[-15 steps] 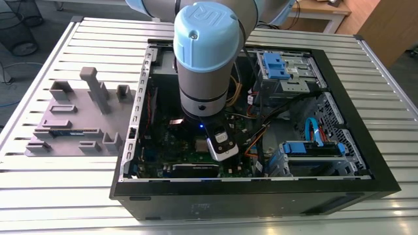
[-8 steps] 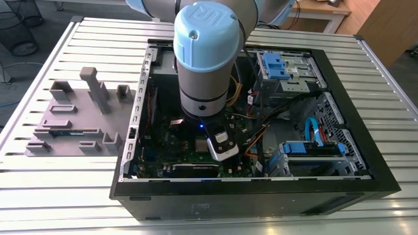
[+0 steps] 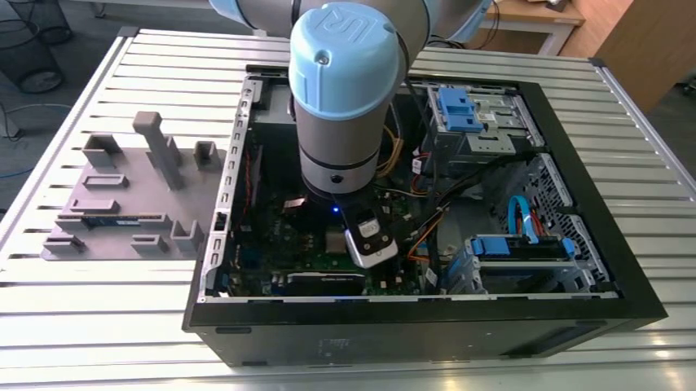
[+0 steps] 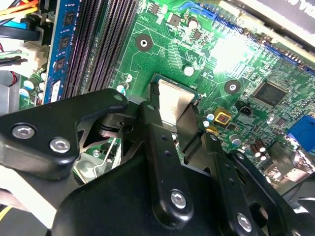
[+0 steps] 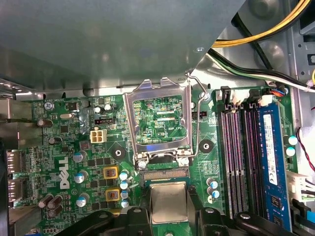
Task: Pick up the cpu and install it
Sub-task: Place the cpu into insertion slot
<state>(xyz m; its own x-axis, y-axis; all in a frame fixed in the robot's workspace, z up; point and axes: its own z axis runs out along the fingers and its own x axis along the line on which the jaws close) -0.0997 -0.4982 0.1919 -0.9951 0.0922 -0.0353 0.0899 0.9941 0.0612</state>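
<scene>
black jaws pinch the cpu (image 4: pixel 172 101) by two edges, low over the motherboard (image 4: pixel 167 49) beside the raised socket frame (image 5: pixel 156 90); seating step, i judge, calling for square alignment.

We read this as robotics lab or test workshop. Worktop (image 3: pixel 120 326) built of ribbed aluminium slats. On it: desktop computer case (image 3: pixel 435 326) lying open, motherboard (image 5: pixel 64 147) and cables bared; grey fixture tray (image 3: pixel 136 195) near worktop's edge at exterior view's left. Robot arm (image 3: pixel 342 98) reaches into case. Beyond worktop's far edge we see wooden desk (image 3: pixel 544 16) and wire basket (image 3: pixel 33 49) on grey floor (image 3: pixel 16 147).
</scene>
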